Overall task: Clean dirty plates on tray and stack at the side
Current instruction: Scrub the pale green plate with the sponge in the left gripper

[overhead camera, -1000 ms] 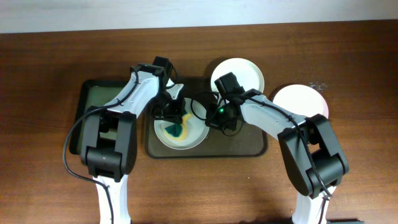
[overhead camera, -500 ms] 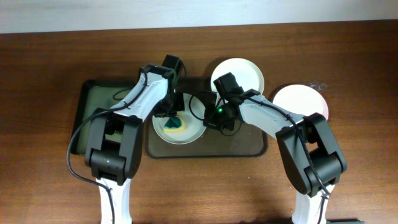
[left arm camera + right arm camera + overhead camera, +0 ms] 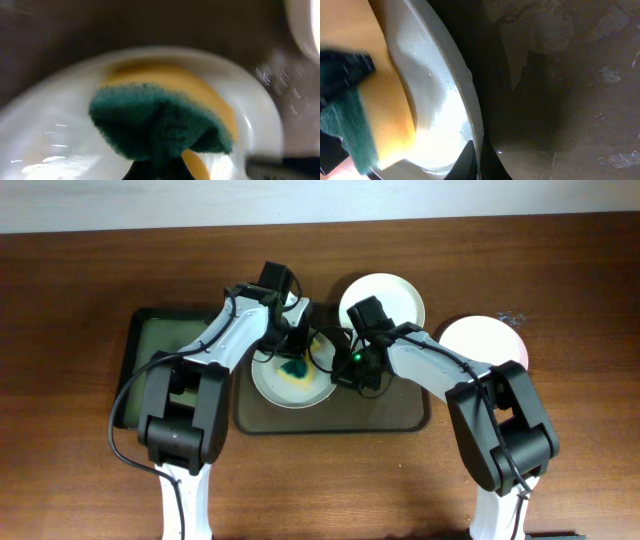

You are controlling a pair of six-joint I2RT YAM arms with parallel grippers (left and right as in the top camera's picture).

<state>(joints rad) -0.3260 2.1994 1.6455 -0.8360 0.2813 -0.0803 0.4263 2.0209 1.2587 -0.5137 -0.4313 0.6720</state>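
Note:
A white plate (image 3: 285, 387) with yellowish smears lies on the dark olive-brown tray (image 3: 380, 412). My left gripper (image 3: 292, 360) is shut on a green and yellow sponge (image 3: 294, 368) and presses it onto the plate's middle. The left wrist view shows the sponge (image 3: 155, 120) on the plate (image 3: 45, 140). My right gripper (image 3: 345, 374) is shut on the plate's right rim. The right wrist view shows one finger on each side of the rim (image 3: 476, 130), with the sponge (image 3: 365, 115) beyond. A second white plate (image 3: 392, 298) lies behind the tray. A third pale plate (image 3: 485, 345) lies on the table at the right.
A smaller dark tray with a greenish inside (image 3: 150, 360) lies left of the big tray. The two arms meet over the plate, close together. The brown wooden table (image 3: 560, 280) surrounds everything.
My left gripper has dragged the sponge from the plate's front left toward its back right. The right gripper has stayed on the plate's rim.

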